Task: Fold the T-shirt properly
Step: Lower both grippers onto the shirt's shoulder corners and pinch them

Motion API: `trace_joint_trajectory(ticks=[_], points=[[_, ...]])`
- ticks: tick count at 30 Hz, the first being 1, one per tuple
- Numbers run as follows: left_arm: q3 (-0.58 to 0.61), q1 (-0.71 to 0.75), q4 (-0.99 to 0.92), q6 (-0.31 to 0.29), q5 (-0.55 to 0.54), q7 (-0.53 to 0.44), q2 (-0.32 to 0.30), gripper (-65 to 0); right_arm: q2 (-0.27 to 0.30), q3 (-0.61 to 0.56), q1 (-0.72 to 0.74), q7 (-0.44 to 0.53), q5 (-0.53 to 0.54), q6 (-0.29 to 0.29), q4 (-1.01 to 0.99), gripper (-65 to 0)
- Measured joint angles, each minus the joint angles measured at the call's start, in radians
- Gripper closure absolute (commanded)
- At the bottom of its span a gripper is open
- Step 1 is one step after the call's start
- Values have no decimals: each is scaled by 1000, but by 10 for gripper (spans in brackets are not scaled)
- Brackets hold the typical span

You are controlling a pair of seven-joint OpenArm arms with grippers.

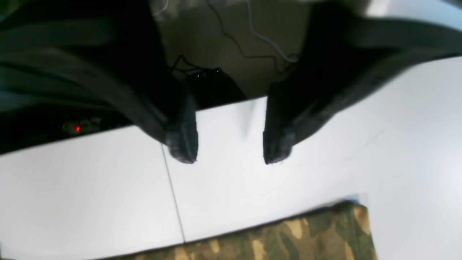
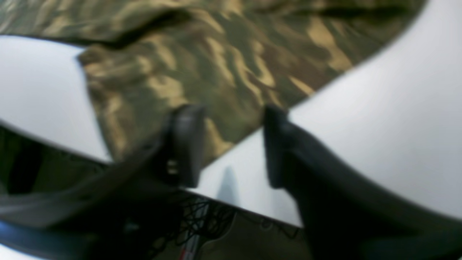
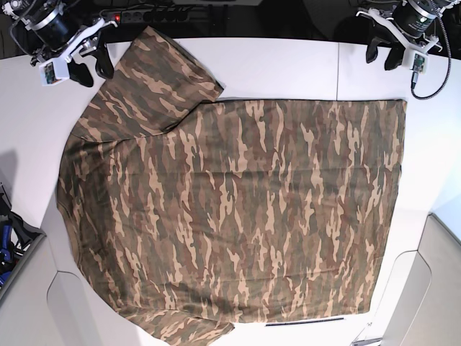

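Note:
The camouflage T-shirt [image 3: 238,209] lies spread flat on the white table [image 3: 281,68], one sleeve [image 3: 155,72] pointing to the far left corner. My right gripper [image 3: 92,71] hovers at the far left beside that sleeve; in the right wrist view it [image 2: 231,144] is open and empty, over the sleeve's edge [image 2: 216,72]. My left gripper [image 3: 382,56] is at the far right, above bare table just beyond the shirt's corner; in the left wrist view it [image 1: 229,153] is open and empty, with the shirt corner [image 1: 306,234] below it.
The table's far edge [image 1: 231,103] runs just behind my left fingers, with cables [image 1: 252,39] on the floor beyond. A seam [image 3: 338,72] crosses the tabletop. A power strip [image 3: 144,14] lies behind the table. Blue gear [image 3: 6,245] sits at the left edge.

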Motion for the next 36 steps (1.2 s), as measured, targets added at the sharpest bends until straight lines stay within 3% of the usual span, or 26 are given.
trace_joint_trajectory(ticks=[4,10,13,15,19,25,30,33,36], points=[[0,-11,0,2,-12,0,1,-344,-17,2,13,-41,7,-61,-14,-356],[0,-56,-1,47,-17,3,-11,-411,-119,2,34,-57,36,-58,-81,-356],[0,-82,-3,133,-21,3,-53,-435,-146,-3,66,-49,43,-18,-135,-356],[0,-97,-7,157,-21,3,-80,-435,-161,-5,90,-52,78,11,-164,-356],[0,-148,-61,156,-23,3,-122,-435,-197,-18,139,-55,123,78,-218,-356],[0,-257,-241,161,-57,5,-160,-435,-222,-60,149,-50,122,106,-221,-356],[0,-349,-394,148,-144,11,-197,-435,-222,-86,149,-50,122,113,-221,-356],[0,-393,-472,116,-232,97,-204,-435,-222,-86,149,-50,122,113,-221,-356],[-1,-419,-534,97,-304,111,-204,-435,-222,-87,149,-50,122,114,-221,-356]])
